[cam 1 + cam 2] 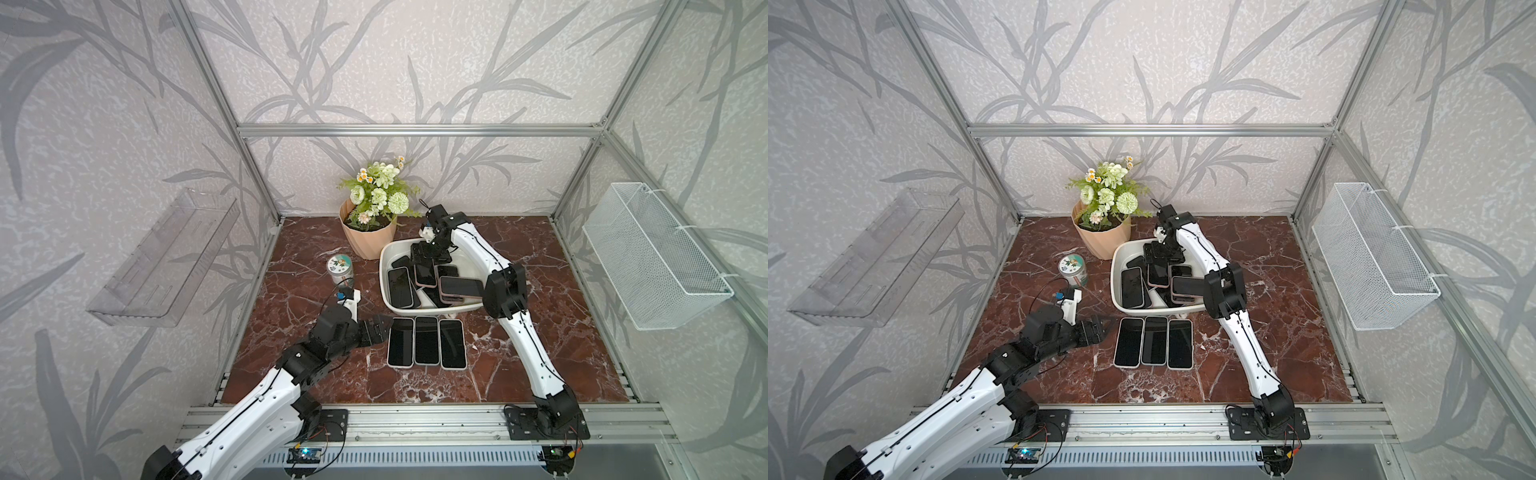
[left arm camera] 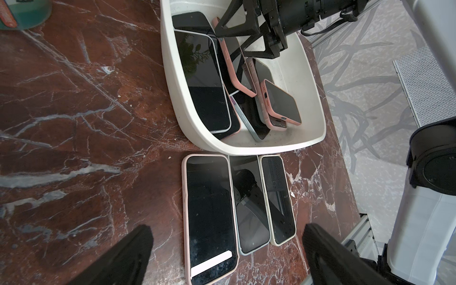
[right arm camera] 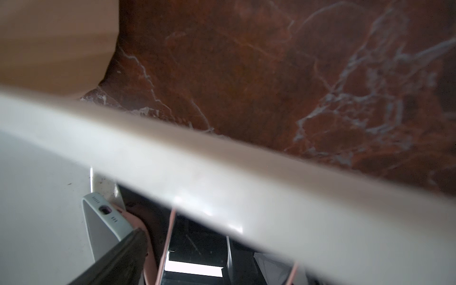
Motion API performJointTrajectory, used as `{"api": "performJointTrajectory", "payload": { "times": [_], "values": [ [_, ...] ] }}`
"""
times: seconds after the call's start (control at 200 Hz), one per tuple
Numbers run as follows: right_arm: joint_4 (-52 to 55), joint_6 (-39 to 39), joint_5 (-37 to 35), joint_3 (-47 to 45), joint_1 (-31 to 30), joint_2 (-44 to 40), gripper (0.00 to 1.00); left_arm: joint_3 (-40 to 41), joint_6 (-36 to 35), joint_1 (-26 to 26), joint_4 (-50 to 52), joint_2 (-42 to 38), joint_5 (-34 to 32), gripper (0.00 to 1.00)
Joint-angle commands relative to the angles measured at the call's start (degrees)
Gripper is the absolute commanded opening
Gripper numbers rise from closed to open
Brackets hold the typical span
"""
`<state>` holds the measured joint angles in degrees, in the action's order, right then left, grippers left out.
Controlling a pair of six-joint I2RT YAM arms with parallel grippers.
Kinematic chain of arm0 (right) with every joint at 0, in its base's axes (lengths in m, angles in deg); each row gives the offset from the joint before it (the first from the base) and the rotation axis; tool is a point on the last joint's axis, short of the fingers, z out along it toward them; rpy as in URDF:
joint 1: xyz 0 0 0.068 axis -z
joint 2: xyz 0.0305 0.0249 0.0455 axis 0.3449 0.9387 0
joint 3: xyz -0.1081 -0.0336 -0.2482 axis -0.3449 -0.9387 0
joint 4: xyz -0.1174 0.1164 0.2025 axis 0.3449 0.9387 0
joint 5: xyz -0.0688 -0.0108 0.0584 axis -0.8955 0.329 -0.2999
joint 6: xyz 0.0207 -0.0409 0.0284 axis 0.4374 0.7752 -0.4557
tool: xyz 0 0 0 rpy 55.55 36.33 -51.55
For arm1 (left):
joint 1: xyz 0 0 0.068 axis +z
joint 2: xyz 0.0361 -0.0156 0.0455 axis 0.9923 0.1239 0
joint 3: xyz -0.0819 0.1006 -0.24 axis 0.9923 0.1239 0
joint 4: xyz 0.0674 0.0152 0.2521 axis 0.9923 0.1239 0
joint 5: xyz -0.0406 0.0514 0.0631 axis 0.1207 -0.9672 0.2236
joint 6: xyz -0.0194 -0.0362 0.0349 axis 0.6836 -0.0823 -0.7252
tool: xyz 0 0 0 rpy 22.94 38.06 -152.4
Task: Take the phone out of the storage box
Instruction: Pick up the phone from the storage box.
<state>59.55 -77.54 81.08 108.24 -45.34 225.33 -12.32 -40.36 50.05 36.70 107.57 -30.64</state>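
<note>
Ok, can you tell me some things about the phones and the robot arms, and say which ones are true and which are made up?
1. Three phones lie side by side on the table in front of the storage box. True.
2. The storage box is empty. False: several phones are piled inside it.
3. The right arm reaches into the storage box. True.
4. The left jaws hold a phone. False: they are open and empty, next to the three phones.
5. The flower pot lies on its side. False: it stands upright behind the box.
</note>
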Motion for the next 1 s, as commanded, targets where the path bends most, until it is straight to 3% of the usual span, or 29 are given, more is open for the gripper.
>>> {"api": "performJointTrajectory", "payload": {
  "times": [0.0, 0.395, 0.995],
  "values": [
    [4.3, 0.7, 0.5, 0.5, 0.2, 2.7, 0.99, 0.8, -0.2, 0.4, -0.7, -0.6, 0.3, 1.00],
    [6.9, 0.7, -5.8, 2.5, 0.2, 4.2, 0.95, 1.4, -0.1, 0.6, 0.0, -2.4, -0.4, 1.00],
    [7.7, 2.6, -7.4, 3.5, -0.8, 6.5, 0.89, 2.1, -0.4, 1.5, -0.7, -2.0, 0.0, 1.00]
  ]
}}
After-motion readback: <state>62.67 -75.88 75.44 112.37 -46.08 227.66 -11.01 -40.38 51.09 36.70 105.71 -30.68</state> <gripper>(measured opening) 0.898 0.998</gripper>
